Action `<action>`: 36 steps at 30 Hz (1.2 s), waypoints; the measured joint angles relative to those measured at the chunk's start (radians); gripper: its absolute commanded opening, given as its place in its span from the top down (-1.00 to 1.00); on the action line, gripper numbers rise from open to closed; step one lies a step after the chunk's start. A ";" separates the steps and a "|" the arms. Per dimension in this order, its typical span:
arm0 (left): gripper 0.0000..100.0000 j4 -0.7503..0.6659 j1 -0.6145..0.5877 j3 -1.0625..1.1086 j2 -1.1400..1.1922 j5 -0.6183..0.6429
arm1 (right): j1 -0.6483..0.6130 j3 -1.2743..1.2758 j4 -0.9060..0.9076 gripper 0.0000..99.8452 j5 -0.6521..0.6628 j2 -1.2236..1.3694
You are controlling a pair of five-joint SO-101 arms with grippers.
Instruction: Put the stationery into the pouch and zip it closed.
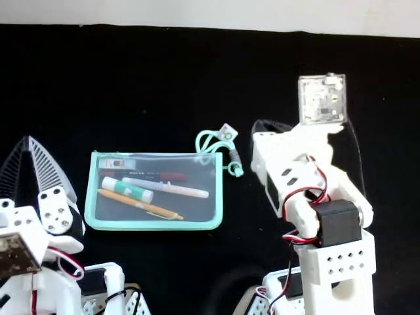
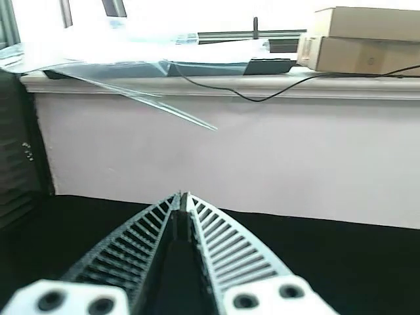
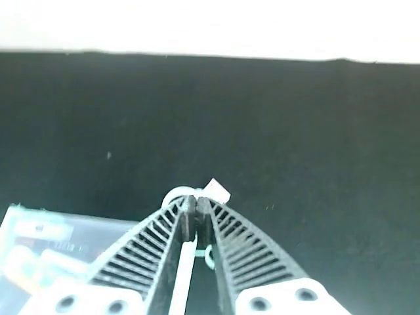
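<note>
We find the pouch [image 1: 154, 225] lying flat on the black table [image 1: 131, 79], between the two arms and nearer the left one. Its wall is clear and its trim mint-green. Through that wall we see the stationery inside: an orange pen [image 1: 141, 205], a white pen [image 1: 172, 189] above it, and a green-and-white stick [image 1: 128, 189] at their left ends. A mint cord loop [image 1: 209, 140] with a small white tag [image 1: 227, 131] trails from the pouch's far corner on the right arm's side.

The right gripper [image 3: 192, 203] has its jaws pressed together at the tips. In its own wrist view the cord loop and tag appear just past those tips, with the pouch off to one side. We cannot tell whether the tips touch the cord, because nothing shows how high they hang.

The left gripper [image 2: 180, 195] is also closed, tips meeting, with nothing between them. In the high view it sits just beside the pouch's left end, apart from it. Its wrist camera faces the pale wall beyond the table.
</note>
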 measured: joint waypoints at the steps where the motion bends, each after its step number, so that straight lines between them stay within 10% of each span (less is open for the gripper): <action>1: 0.98 0.000 -0.003 0.009 -0.018 0.000 | 0.014 0.000 -0.017 0.96 0.000 0.000; 36: 0.98 0.109 -0.006 0.674 -0.230 0.000 | 0.129 1.191 -0.242 0.95 0.196 -0.878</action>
